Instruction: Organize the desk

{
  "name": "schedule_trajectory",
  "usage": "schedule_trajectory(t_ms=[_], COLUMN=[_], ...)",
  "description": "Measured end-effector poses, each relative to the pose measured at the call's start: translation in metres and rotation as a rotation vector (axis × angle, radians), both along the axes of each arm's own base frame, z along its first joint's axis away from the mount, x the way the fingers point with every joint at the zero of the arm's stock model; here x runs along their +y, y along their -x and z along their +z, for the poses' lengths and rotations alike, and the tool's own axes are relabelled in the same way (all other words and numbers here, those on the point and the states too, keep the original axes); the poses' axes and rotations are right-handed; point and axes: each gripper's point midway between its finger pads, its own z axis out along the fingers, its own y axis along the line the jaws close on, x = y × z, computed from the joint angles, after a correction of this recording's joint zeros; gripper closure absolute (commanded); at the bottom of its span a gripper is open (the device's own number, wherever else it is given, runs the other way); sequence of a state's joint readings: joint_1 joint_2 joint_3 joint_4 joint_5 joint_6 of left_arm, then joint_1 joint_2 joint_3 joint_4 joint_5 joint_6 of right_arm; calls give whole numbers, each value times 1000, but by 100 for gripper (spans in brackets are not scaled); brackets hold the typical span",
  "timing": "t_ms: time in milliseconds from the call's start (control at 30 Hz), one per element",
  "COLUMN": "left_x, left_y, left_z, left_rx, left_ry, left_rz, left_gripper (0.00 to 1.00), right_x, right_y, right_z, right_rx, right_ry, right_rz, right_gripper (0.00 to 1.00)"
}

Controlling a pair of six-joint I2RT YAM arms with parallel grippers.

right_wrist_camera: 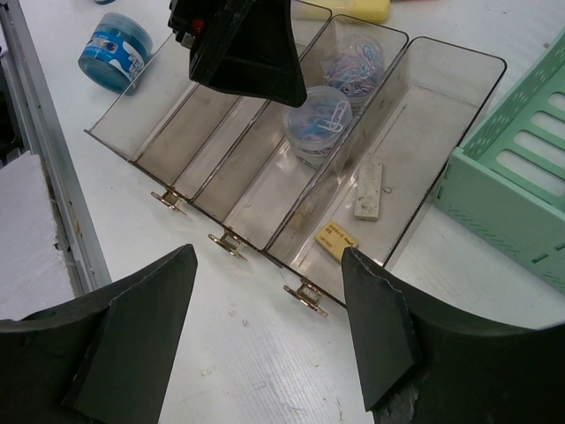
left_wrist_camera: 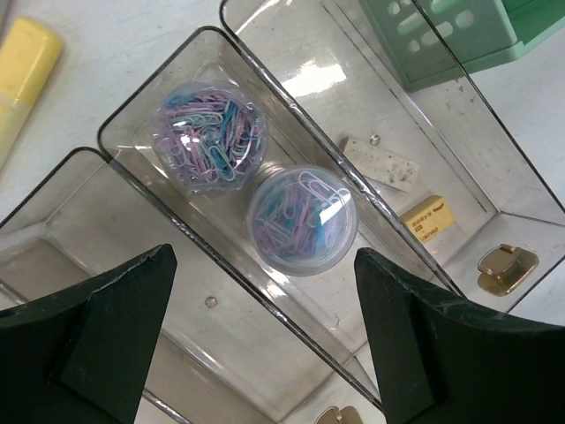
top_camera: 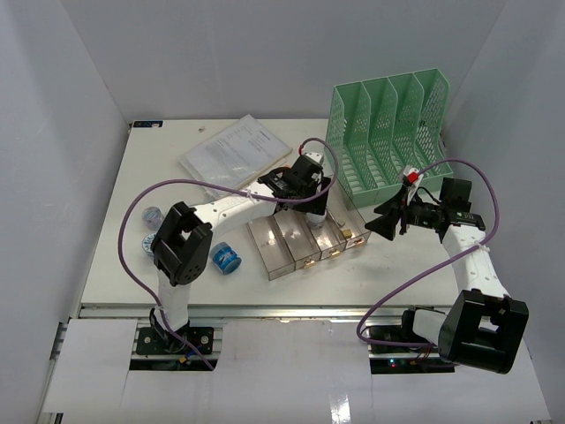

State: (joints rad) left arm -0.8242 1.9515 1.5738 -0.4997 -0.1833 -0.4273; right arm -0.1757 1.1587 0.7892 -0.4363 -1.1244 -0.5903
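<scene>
Clear plastic tray with four long compartments sits near the middle of the white surface, which is the big flat top carrying everything, with a rail at its near edge. Two round clear tubs of pastel paper clips, far tub and near tub, stand touching end to end in one compartment, so like goes with like. The neighbouring compartment toward the rack holds a grey eraser and a small tan box, small flat stuff kept apart from the clips. The other two compartments look empty. Left gripper hangs right over the near tub, spread wide and gripping nothing, so I judge that tub as stowed and free. Right gripper hovers high beside the tray's handle end, also spread apart and empty, probably parked clear of the left arm. Mint-green mesh file rack stands upright just past the tray, slots empty as far as I can see. A paper stack lies flat at the far side, likely meant for the rack. A blue tub lies loose near the left arm, and a yellow pen-like thing lies outside the tray. Task partway by my read.
</scene>
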Motion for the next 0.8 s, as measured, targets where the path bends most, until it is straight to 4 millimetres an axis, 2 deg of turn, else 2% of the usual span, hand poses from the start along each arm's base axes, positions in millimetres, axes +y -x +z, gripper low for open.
schedule_trajectory(t_ms=[100, 233, 267, 333, 467, 500, 667, 800], left_x=[7, 56, 67, 116, 245, 269, 337, 381], left_y=[-1, 21, 20, 28, 39, 42, 61, 64], left_z=[6, 25, 37, 51, 68, 72, 77, 65], left_rx=[-15, 10, -11, -12, -78, -104, -155, -138], left_ry=[12, 38, 109, 201, 301, 315, 321, 263], left_rz=[23, 90, 120, 213, 544, 616, 828, 973], left_gripper=[9, 11, 11, 11, 6, 6, 2, 2], right_x=[0, 0, 1, 1, 2, 2, 3, 4], right_y=[1, 2, 3, 3, 5, 5, 6, 7], right_z=[-1, -1, -1, 0, 2, 2, 5, 6], right_rx=[4, 3, 3, 5, 5, 2, -5, -8], right_ry=[0, 1, 1, -1, -7, -8, -15, -18], right_rz=[3, 7, 8, 10, 15, 16, 23, 26], right_gripper=[27, 27, 27, 27, 27, 27, 27, 27])
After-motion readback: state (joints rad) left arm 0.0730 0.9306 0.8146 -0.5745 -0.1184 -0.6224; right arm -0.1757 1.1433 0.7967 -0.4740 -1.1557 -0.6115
